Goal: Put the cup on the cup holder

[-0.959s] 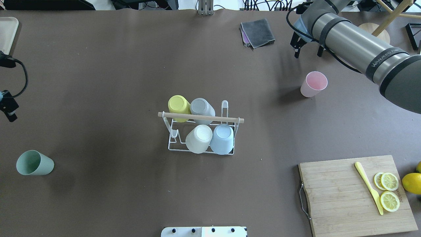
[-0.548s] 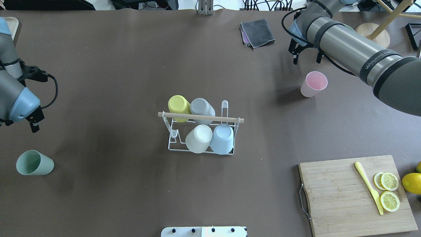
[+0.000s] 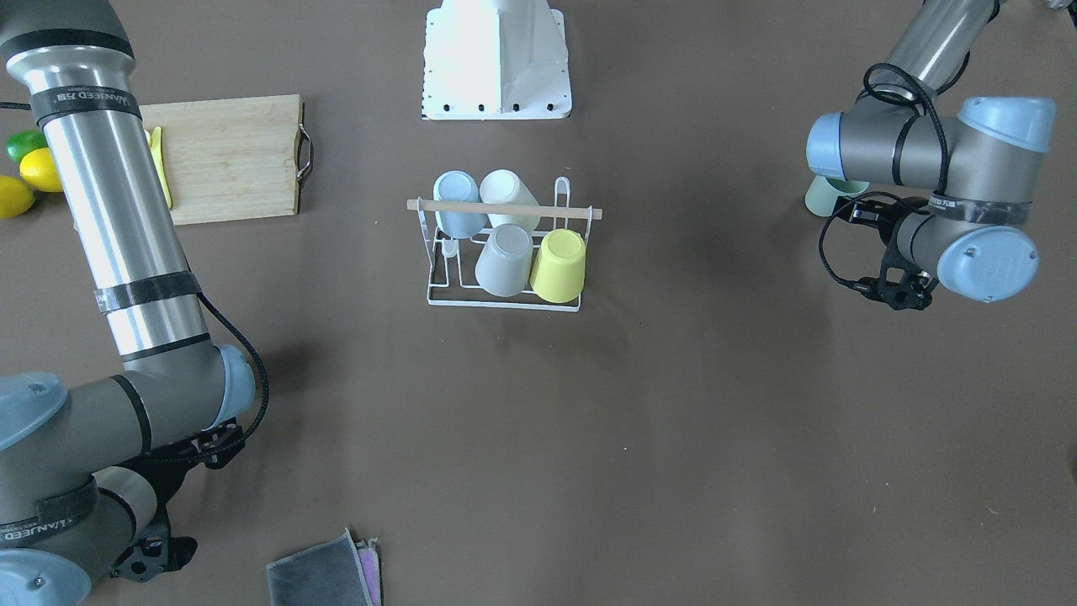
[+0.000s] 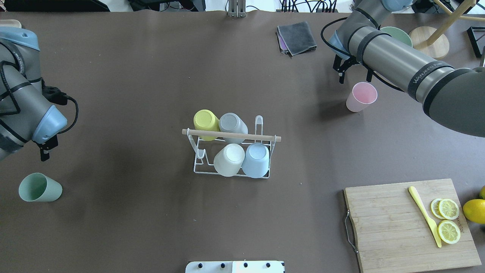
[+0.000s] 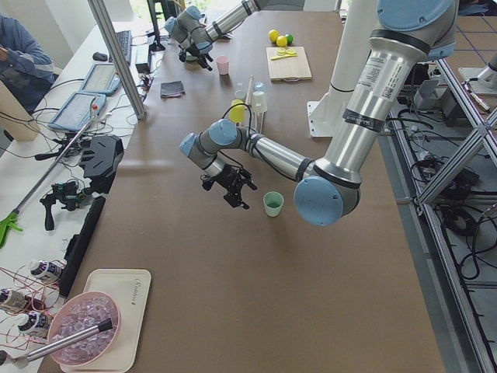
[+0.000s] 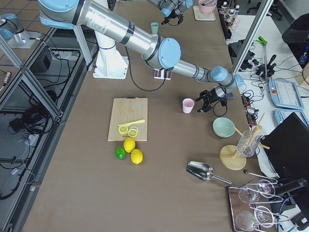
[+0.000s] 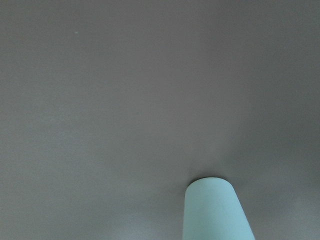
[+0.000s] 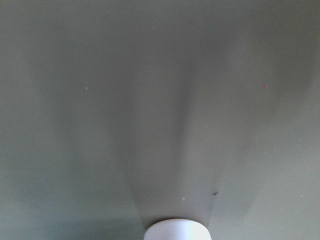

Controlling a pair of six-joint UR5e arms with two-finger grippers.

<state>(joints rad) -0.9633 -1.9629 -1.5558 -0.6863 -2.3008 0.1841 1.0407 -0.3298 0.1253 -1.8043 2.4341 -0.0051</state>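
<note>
From across the table, the cup holder (image 3: 555, 210) sits mid-table with four cups (image 3: 559, 265) hung mouth-down on its prongs, likely to drain. Two prongs are bare, so there's room for more. The left gripper (image 3: 904, 292) hangs low toward the table's edge on the robot's left, and the green cup (image 3: 820, 202) peeks out behind its wrist. Overhead: the green cup stands mouth-up close to that edge, the gripper near it, not touching. Toward the far edge on the robot's right, the pink cup (image 4: 362, 96) stands mouth-up too. The right gripper (image 4: 355, 77) is just behind it, jaws spread with nothing between them. I'd say each arm is lining up on its own cup. From the left end, the left gripper's jaws show spread and empty, angled down toward the green cup beside them. From the right end, the right gripper sits just beside the pink cup, apart from it. Left wrist camera: only the green cup poking in at the bottom, no fingers in shot. Right wrist camera: just the pink cup's base at the bottom. Either cup will need flipping to sit on a prong.
</note>
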